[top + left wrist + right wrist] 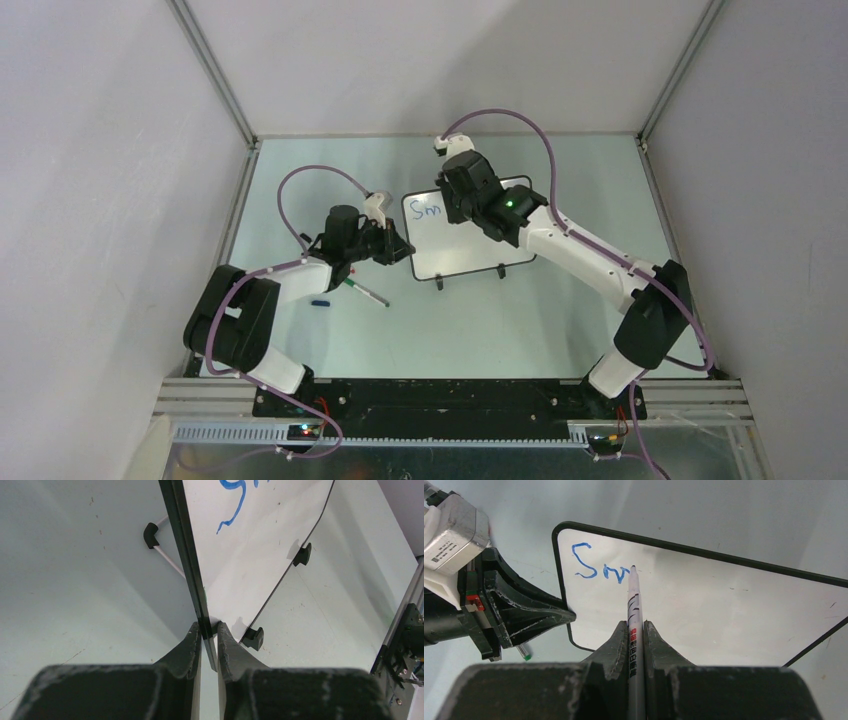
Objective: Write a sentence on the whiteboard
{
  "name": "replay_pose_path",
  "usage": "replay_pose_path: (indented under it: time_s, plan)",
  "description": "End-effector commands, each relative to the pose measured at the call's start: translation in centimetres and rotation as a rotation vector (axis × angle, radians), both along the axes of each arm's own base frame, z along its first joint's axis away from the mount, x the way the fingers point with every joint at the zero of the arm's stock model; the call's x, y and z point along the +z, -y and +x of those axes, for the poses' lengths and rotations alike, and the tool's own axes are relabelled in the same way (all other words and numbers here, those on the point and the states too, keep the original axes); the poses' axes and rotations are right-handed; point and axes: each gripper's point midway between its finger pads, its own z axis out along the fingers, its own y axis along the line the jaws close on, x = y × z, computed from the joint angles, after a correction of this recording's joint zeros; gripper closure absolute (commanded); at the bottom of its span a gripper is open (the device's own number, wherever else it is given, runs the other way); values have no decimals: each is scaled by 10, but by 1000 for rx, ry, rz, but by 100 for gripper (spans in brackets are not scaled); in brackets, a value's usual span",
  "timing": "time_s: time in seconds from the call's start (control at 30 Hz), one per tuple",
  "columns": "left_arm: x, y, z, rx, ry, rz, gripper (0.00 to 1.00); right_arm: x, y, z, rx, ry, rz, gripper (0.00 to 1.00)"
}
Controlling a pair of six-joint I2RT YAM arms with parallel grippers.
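The whiteboard point(455, 245) stands on two black feet at mid-table, white with a thin black frame. Blue handwriting of the sentence point(599, 566) reads "Sm" near its upper left corner. My left gripper point(209, 629) is shut on the whiteboard's point(260, 545) left edge, one finger on each face. My right gripper point(637, 625) is shut on a white marker point(633, 605), whose tip touches the whiteboard point(724, 605) just after the "m". In the top view the right gripper point(462, 205) hangs over the board's upper middle and the left gripper point(400, 250) is at its left edge.
A second pen with a green end point(366, 293) and a small blue cap point(320, 300) lie on the table left of the board, beside the left arm. Grey walls enclose the table at the back and both sides.
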Motion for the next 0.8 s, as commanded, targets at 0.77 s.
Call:
replay_pose_path:
  time_s: [0.77]
  plan:
    - [4,4,-2,-31,35,41,100,-1,0,20,-25,27,20,100]
